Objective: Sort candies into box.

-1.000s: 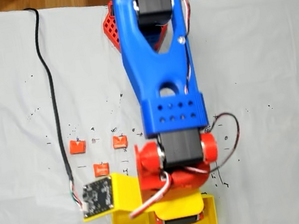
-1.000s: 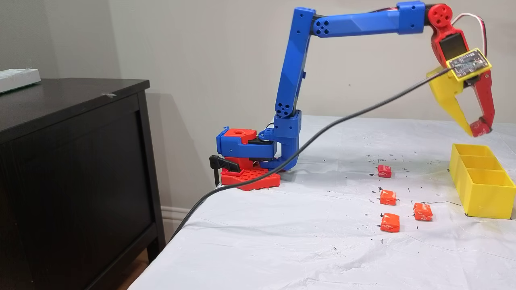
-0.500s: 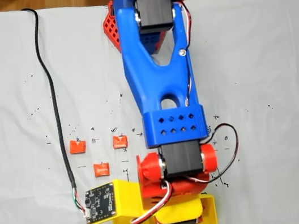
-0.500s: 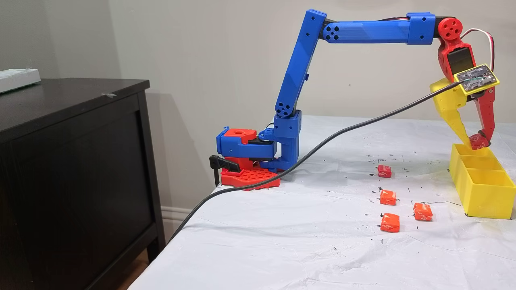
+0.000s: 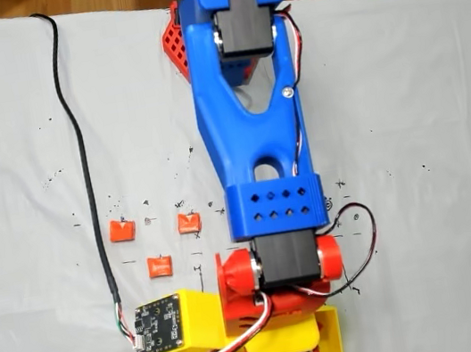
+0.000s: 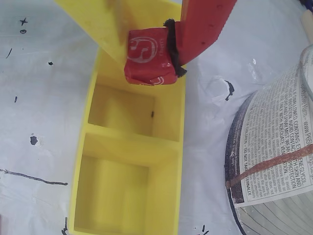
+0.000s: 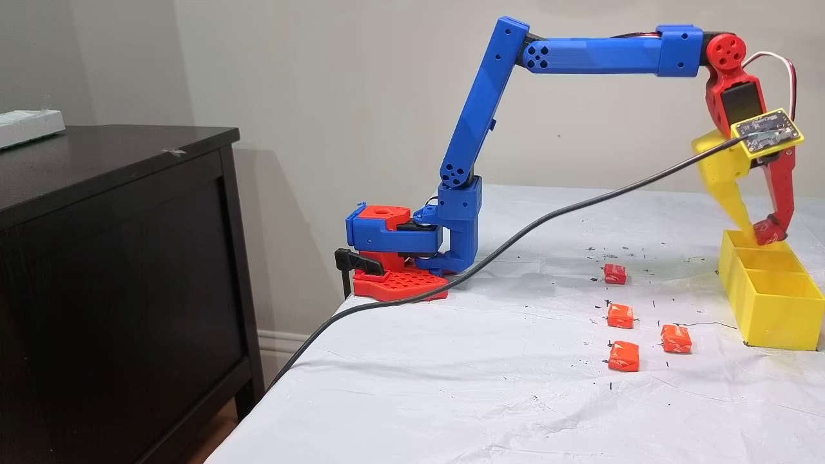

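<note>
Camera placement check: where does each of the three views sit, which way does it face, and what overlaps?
A fixed view: above the table, looking down on the blue arm, three orange candies and the yellow box.
Wrist view: on the gripper, looking down into the box; yellow and red fingers pinch a red candy.
A fixed view: beside the table, side-on; whole arm, base, gripper at the box's far end.
Shared: all three show the box; both fixed views show the loose candies.
</note>
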